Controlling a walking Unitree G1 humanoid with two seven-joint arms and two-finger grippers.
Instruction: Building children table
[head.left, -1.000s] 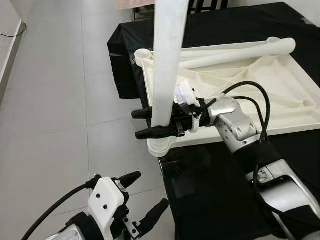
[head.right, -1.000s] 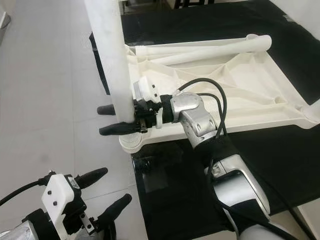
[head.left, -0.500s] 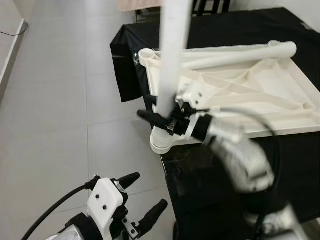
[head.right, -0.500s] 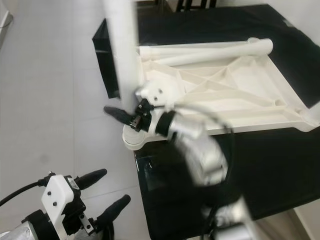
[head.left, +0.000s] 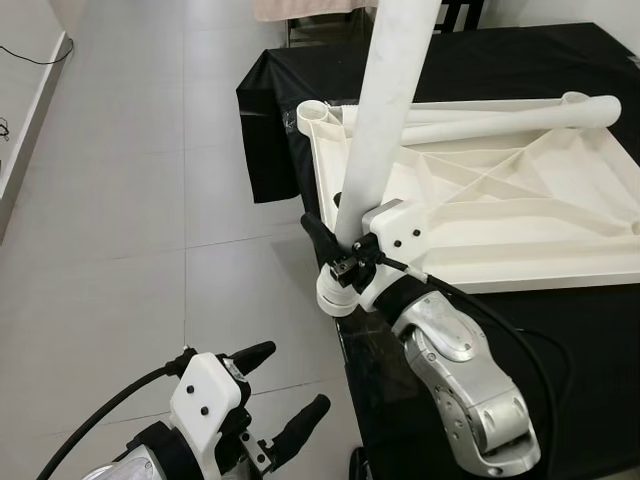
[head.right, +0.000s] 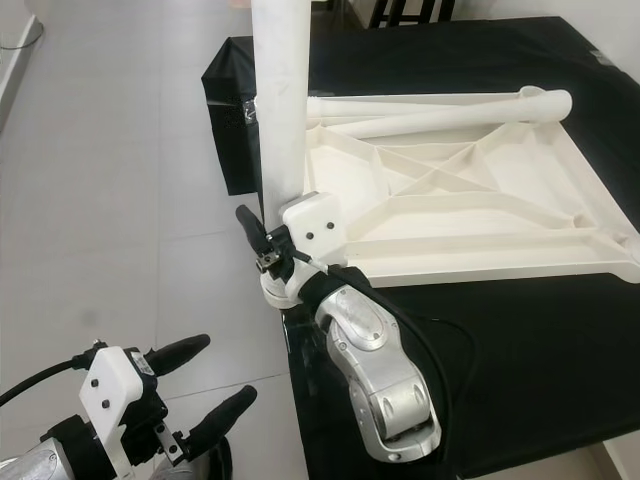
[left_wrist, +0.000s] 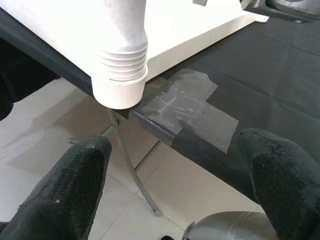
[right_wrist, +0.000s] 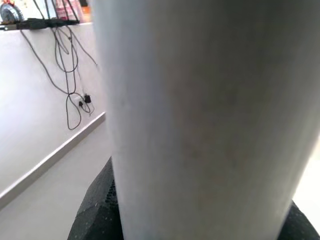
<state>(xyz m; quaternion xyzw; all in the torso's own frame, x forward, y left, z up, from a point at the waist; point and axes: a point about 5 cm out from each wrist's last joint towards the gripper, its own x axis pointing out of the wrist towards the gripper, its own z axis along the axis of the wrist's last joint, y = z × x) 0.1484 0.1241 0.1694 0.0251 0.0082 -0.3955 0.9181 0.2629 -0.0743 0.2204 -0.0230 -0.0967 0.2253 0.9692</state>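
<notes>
Table leg gripped, upright in its socket

My right gripper (head.left: 335, 255) clenches the white leg (head.left: 385, 120) just above the tabletop's (head.left: 520, 215) corner; my left gripper (head.left: 285, 395) hangs open below.

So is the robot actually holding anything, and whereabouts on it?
Yes: the right gripper clamps the upright white table leg low down, just above its socket. The left gripper holds nothing.

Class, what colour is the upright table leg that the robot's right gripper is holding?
White. The table leg shows best in the right eye view, clamped by the right gripper.
</notes>
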